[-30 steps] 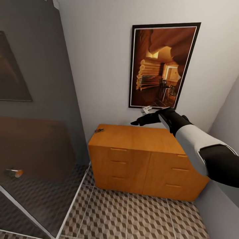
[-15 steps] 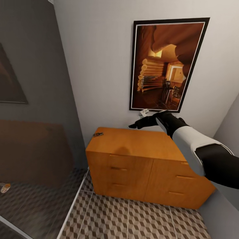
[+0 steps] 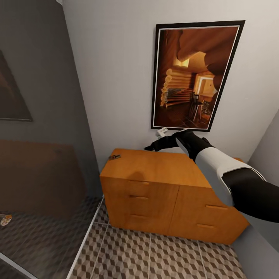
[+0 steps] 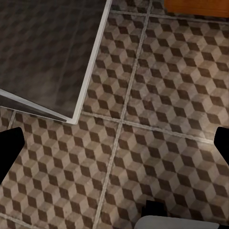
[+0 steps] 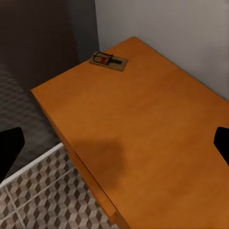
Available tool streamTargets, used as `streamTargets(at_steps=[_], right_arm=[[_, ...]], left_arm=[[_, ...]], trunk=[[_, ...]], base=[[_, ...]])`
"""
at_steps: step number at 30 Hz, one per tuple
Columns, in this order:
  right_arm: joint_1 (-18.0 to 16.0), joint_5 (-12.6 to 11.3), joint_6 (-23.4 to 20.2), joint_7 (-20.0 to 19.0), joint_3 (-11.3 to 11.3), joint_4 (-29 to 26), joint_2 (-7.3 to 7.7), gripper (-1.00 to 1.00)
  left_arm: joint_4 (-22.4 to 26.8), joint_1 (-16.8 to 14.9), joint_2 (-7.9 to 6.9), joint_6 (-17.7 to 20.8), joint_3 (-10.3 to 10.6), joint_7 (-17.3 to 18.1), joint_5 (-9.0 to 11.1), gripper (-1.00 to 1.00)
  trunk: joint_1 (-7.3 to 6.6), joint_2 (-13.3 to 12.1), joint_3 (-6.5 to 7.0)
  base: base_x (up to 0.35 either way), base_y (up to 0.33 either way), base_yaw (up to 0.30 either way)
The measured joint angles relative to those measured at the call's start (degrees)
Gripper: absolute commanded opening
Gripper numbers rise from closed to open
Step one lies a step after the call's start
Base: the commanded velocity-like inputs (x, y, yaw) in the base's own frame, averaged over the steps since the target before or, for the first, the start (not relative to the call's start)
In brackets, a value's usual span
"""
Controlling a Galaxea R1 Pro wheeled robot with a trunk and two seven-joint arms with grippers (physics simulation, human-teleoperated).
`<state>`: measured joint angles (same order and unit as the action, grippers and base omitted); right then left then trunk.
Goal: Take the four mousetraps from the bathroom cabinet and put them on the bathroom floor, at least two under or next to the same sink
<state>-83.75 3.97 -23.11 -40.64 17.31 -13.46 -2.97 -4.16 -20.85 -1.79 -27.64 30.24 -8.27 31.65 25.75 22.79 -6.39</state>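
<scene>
— Where is the mousetrap (image 5: 109, 60)?

— One lies flat on the cabinet (image 3: 155, 168) top, at its far left corner near the wall and the dark glass partition (image 3: 38, 155). In the head view its long axis runs roughly along the cabinet's back edge; the wire parts and a red spot sit toward the end nearer the partition.

— And the right gripper (image 3: 149, 147)?

— It hangs above the middle of the cabinet top, well apart from the mousetrap, below the framed picture (image 3: 193, 75). Its fingers are spread wide, holding nothing.

— The left gripper (image 4: 114, 143)?

— Fingers wide apart too, empty, above the cube-patterned bathroom floor (image 4: 157, 114) beside the partition's pale edge.
</scene>
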Motion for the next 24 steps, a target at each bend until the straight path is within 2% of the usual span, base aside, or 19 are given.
streamTargets(at_steps=[8,16,22,24], right_arm=[[0.0,0.5,0.0,-0.1,0.0,0.0,-0.86,1.00],[0.0,2.6,0.1,-0.3,0.1,0.1,-1.96,1.00],[0.2,3.3,0.8,-1.6,0.1,0.1,-2.19,1.00],[0.2,3.4,1.7,-3.1,0.1,0.1,-2.10,1.00]], left_arm=[[0.0,0.0,0.00,0.0,0.0,0.0,0.0,1.00],[0.0,0.0,0.00,0.0,0.0,0.0,0.0,1.00],[0.0,0.0,0.00,0.0,0.0,0.0,0.0,1.00],[0.0,0.0,0.00,0.0,0.0,0.0,0.0,1.00]], trunk=[[0.00,0.0,0.00],[0.00,0.0,0.00],[0.00,0.0,0.00],[0.00,0.0,0.00]], base=[[0.000,0.000,0.000],[0.000,0.000,0.000],[0.000,0.000,0.000],[0.000,0.000,0.000]])
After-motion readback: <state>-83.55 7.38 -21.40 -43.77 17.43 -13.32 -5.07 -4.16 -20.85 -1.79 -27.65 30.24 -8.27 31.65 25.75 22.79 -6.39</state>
